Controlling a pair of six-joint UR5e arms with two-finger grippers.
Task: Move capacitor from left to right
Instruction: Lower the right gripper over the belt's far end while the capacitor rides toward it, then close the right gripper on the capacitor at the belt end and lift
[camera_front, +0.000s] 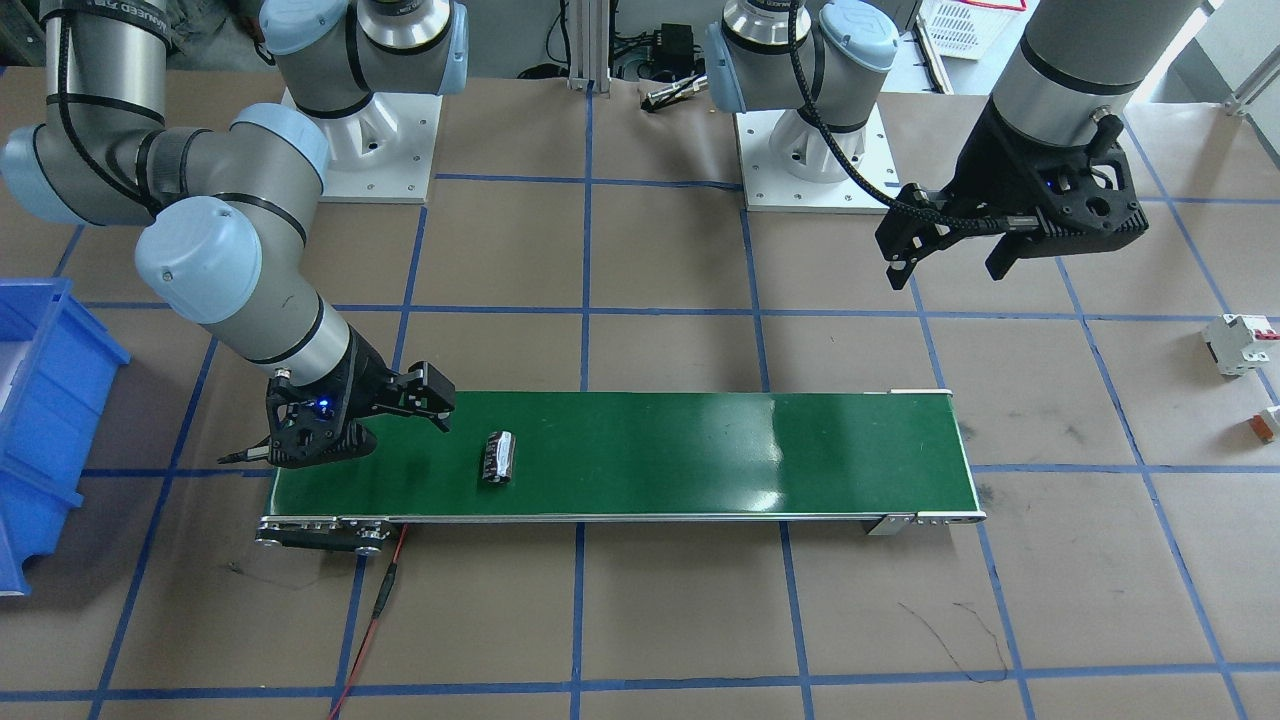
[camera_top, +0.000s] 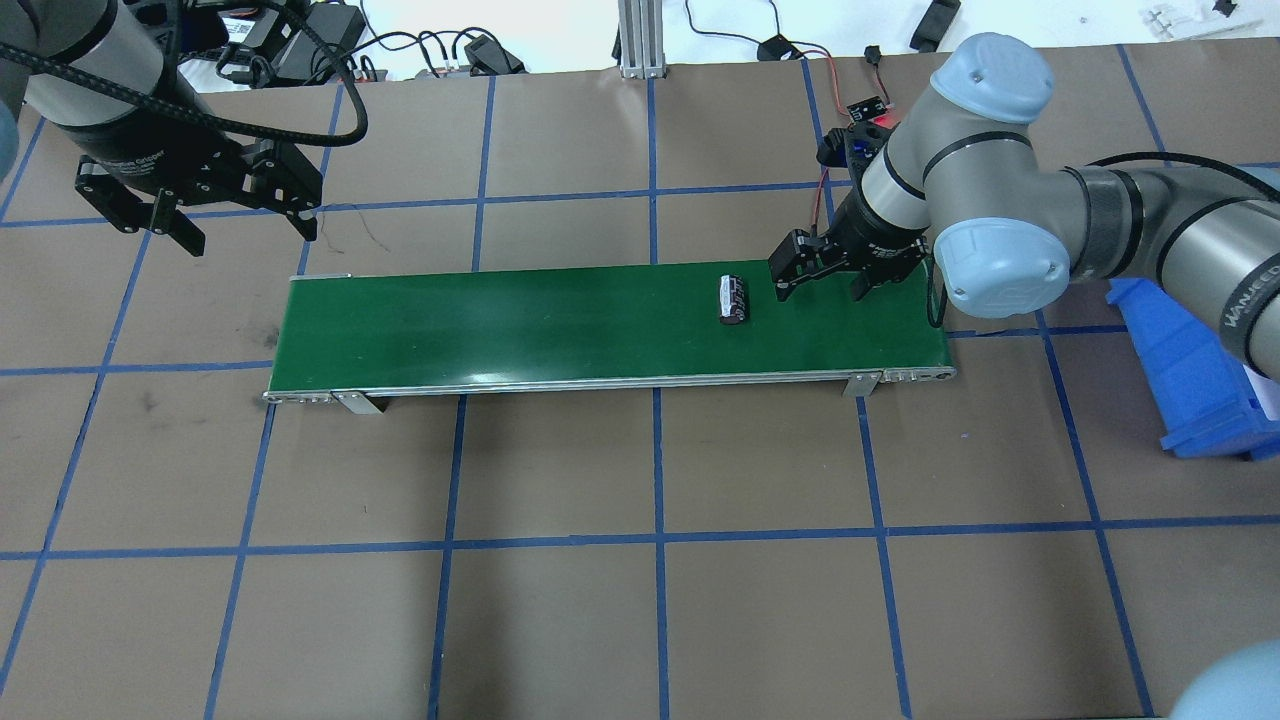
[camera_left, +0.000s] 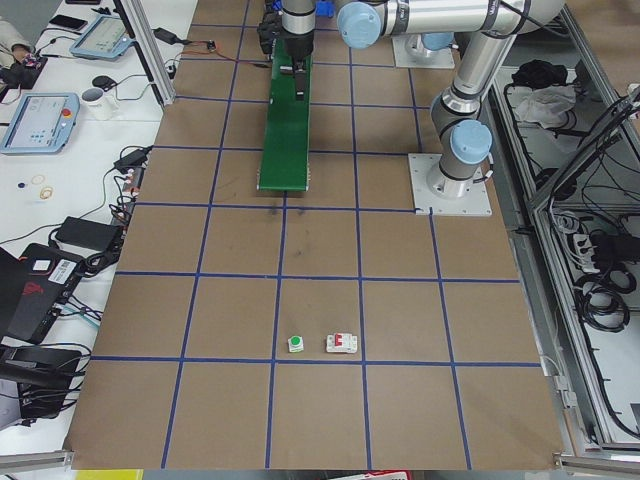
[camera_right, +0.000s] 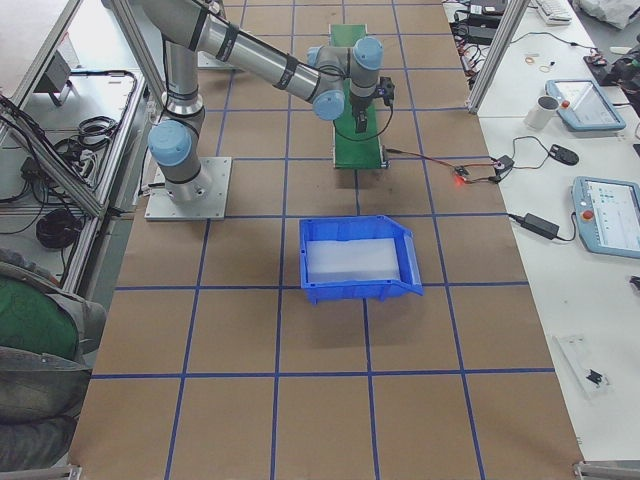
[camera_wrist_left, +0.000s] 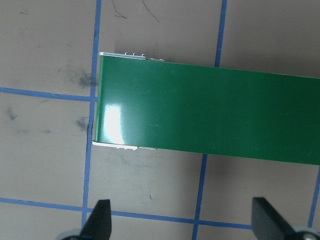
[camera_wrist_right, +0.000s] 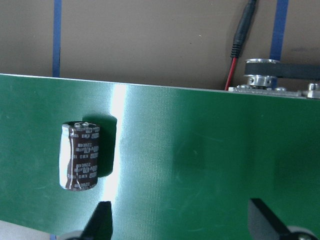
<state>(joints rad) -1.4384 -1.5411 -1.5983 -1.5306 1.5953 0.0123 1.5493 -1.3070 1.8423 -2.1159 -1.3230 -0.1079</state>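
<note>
The capacitor (camera_front: 498, 458), a small dark cylinder with light stripes, lies on its side on the green conveyor belt (camera_front: 700, 455) near the belt's end on the robot's right. It also shows in the overhead view (camera_top: 734, 299) and the right wrist view (camera_wrist_right: 80, 156). My right gripper (camera_top: 820, 290) is open and empty. It hangs low over the belt, just beside the capacitor and apart from it. My left gripper (camera_top: 248, 232) is open and empty. It is raised above the belt's other end (camera_wrist_left: 102, 100).
A blue bin (camera_top: 1190, 370) stands past the belt's end on the robot's right. A white breaker with red tabs (camera_front: 1240, 343) and a small orange-and-white part (camera_front: 1268, 424) lie far out on the robot's left. A red cable (camera_front: 375, 610) trails from the belt's motor end.
</note>
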